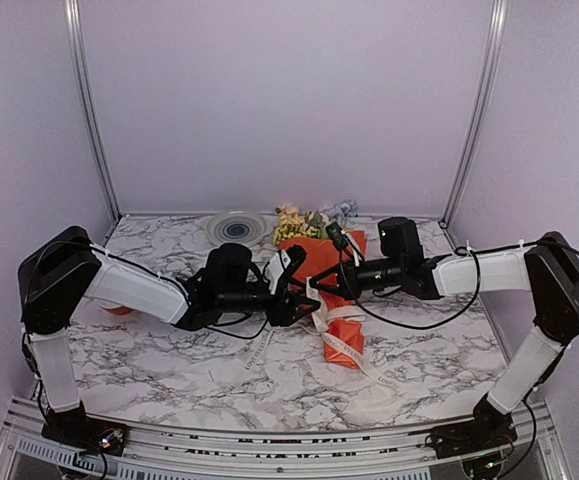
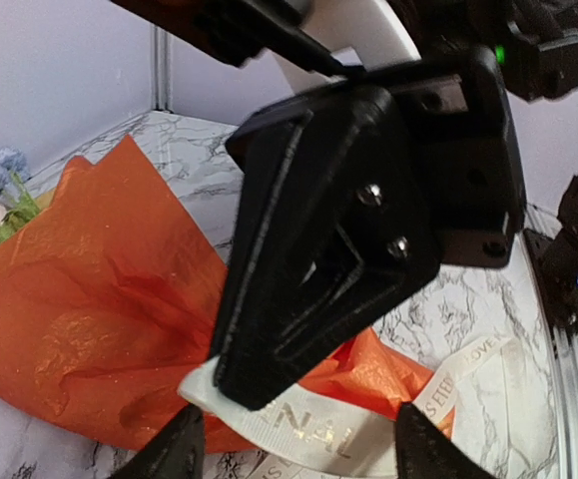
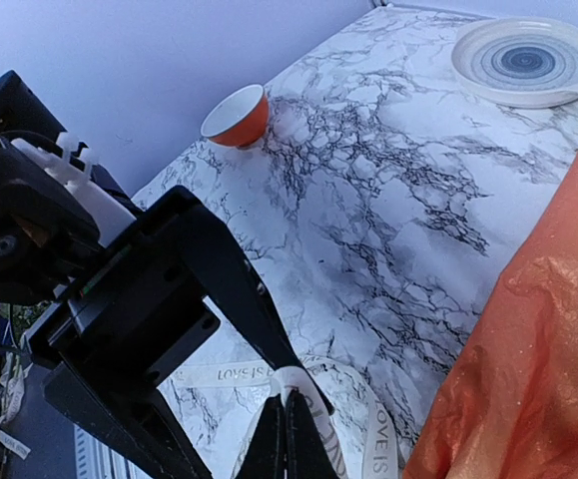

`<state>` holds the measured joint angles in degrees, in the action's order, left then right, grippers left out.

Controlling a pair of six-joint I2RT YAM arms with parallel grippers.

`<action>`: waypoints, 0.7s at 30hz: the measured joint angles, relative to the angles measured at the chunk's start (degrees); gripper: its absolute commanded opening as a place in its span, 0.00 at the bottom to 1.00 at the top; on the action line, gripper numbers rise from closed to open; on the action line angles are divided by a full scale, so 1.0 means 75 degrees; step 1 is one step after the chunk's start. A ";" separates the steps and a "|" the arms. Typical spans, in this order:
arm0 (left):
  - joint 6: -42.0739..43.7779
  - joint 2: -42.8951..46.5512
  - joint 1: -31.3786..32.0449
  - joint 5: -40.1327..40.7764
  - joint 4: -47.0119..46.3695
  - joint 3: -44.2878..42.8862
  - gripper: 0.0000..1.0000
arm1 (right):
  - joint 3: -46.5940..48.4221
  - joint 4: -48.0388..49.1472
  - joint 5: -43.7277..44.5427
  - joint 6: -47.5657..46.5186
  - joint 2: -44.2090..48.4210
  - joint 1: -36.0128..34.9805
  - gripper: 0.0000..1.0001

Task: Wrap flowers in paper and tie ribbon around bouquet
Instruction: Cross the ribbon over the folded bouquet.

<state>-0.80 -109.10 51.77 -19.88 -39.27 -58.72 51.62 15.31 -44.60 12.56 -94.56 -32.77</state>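
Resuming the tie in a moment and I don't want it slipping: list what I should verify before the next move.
1. Right hand shut on the ribbon: ok.
2. Left hand gripping the ribbon: not ok; its fingers stand apart, with the ribbon lying across the gap.
3. Paper wrapped around the flowers, blossoms out of the wide end: ok.
4. Ribbon looped around the bouquet: cannot tell; it crosses over the paper, but the underside is hidden.
5. Room between the two hands: not ok; they crowd each other above the bouquet.
6. Plate and orange cup away from the work: ok.
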 measured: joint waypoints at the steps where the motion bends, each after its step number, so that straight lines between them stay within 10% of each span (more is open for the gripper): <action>1: -0.0020 -0.0102 -0.0009 -0.0143 -0.0114 0.0000 0.47 | 0.0000 0.0020 0.0000 0.0009 -0.0003 -0.0003 0.00; 13: -0.0303 -0.0522 -0.0082 -0.0860 -0.0938 -0.0064 0.34 | 0.0032 0.0055 -0.0207 0.0012 -0.0006 -0.0003 0.00; 21: -0.0347 -0.0627 -0.0172 -0.0667 -0.1081 -0.0111 0.50 | 0.0050 -0.0044 -0.0437 -0.0061 -0.0006 -0.0003 0.00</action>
<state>-3.40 -113.80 50.48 -24.88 -47.37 -59.55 51.99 14.98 -47.88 12.10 -94.61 -32.80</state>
